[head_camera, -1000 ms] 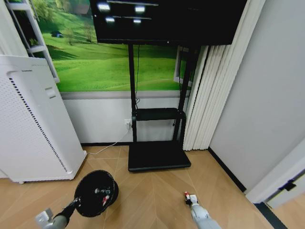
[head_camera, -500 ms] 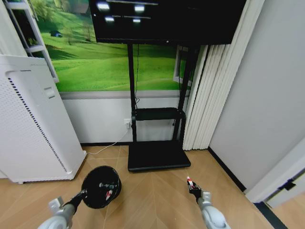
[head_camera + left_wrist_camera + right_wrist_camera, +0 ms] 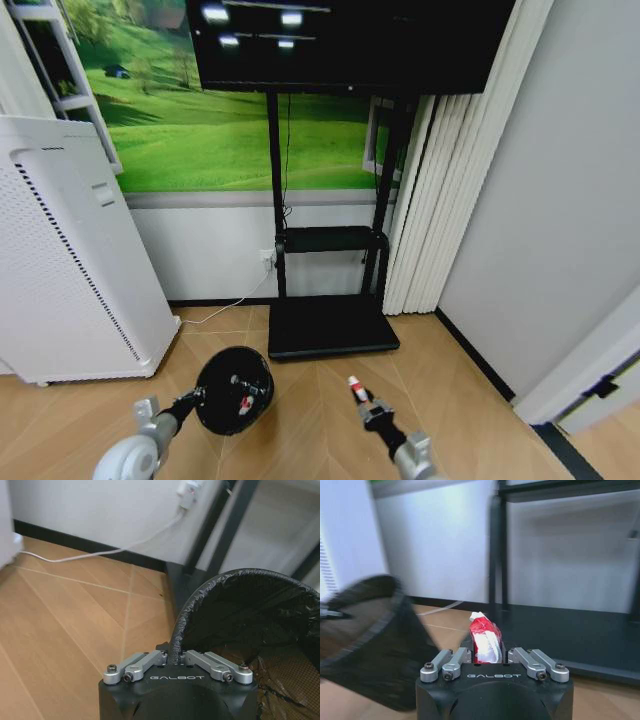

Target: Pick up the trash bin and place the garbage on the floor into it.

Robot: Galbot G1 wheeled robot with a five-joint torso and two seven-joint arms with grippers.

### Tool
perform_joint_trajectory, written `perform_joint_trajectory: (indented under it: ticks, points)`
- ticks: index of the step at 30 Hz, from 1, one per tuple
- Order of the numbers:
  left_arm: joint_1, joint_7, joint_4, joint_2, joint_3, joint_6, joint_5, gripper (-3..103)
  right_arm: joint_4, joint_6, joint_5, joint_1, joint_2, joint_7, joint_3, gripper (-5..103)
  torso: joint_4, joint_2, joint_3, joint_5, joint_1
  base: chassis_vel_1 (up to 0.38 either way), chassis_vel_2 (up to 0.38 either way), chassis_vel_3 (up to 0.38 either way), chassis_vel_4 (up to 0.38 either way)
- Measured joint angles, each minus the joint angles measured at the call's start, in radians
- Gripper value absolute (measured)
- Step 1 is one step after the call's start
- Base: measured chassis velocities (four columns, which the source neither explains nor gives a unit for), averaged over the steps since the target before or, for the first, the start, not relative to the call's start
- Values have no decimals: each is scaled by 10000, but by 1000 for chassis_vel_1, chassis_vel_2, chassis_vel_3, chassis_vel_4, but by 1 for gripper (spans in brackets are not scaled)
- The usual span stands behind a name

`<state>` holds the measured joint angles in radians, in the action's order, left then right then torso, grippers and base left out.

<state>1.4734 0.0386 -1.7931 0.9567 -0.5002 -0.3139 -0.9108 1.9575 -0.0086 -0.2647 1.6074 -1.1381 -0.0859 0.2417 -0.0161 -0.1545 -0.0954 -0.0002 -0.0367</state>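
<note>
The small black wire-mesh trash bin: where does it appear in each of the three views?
Head view: small black wire-mesh trash bin is low and left of centre, held by the left gripper.
Left wrist view: its rim is clamped between the fingers.
Right wrist view: it fills the lower left, beside the right gripper holding the red-and-white wrapper.
Shared landmark: black TV stand.

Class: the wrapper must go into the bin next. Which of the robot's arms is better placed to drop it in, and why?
The right. The right gripper is shut on the red-and-white wrapper, beside the trash bin, whose rim the left gripper clamps.
</note>
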Motion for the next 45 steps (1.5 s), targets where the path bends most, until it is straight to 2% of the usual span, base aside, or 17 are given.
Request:
perform_joint_trajectory:
  ticks: [5, 9, 13, 15, 17, 26, 33, 35, 36, 38, 39, 42, 43, 45]
  points:
    - [-94, -144, 231, 8, 629, 79, 264, 3, -144, 511, -128, -646, 653, -264, -1163, 27, 1, 0, -1, 2, 0, 0, 0, 0, 0]
    - [-176, -207, 364, 26, 791, 128, 344, 3, -129, 563, -233, -849, 771, -352, -1410, 27, 2, 0, 0, 2, 0, 0, 0, 0, 0]
    - [-650, -409, 716, -61, 1370, 212, 430, 3, -113, 698, -509, -1322, 958, -557, -2026, 27, 2, 0, -2, 1, 0, 0, 0, 0, 0]
    - [-906, -452, 767, -130, 1600, 205, 331, 3, -185, 796, -583, -1536, 1003, -657, -2279, 27, 1, 0, -2, 1, 0, 0, 0, 0, 0]
    - [-1308, -598, 670, -286, 2087, 84, -104, 3, -561, 1191, -592, -1942, 975, -931, -2517, 27, 1, 0, -2, 3, 0, 0, 0, 0, 0]
    - [-2358, -918, 1087, -426, 3312, 109, -188, 3, -895, 1472, -1023, -2641, 838, -1104, -3041, 27, -1, 1, -2, 3, -1, 0, 0, 0, 0]
    - [-2644, -914, 1347, -339, 3562, 109, -182, 3, -779, 1468, -1191, -2811, 923, -1094, -3304, 27, 0, 1, -2, 2, 0, 0, 0, 0, 0]
    - [-2641, -914, 1305, -337, 3563, 103, -190, 3, -807, 1467, -1185, -2832, 916, -1061, -3350, 24, 0, 0, -2, 1, 0, 0, 0, 0, 0]
    - [-2616, -915, 1257, -336, 3548, 102, -191, 3, -855, 1467, -1169, -2855, 870, -1000, -3394, 27, 0, 1, -2, 1, 0, 0, 0, 0, 0]
    - [-2582, -914, 1220, -330, 3521, 97, -191, 3, -895, 1468, -1140, -2872, 821, -974, -3417, 27, 0, 1, -2, 2, -1, 0, 0, 0, 0]
    - [-2482, -913, 1154, -302, 3434, 84, -191, 3, -975, 1482, -1074, -2893, 740, -926, -3453, 38, 0, 0, -2, 2, 0, 0, 0, 0, 0]
    - [-2298, -913, 1026, -296, 3308, 58, -191, 3, -1038, 1510, -1042, -2905, 686, -823, -3501, 38, 0, 0, -1, 2, -1, 0, 0, 0, 0]
    - [-2176, -913, 927, -308, 3232, 33, -191, 3, -1065, 1540, -1033, -2918, 676, -768, -3503, 54, 0, 1, -1, 1, 0, 0, 0, 0, 0]
    - [-2082, -913, 846, -319, 3164, 8, -191, 3, -1076, 1557, -1036, -2923, 672, -738, -3494, 54, 1, 0, -1, 1, 0, 0, 0, 0, 0]
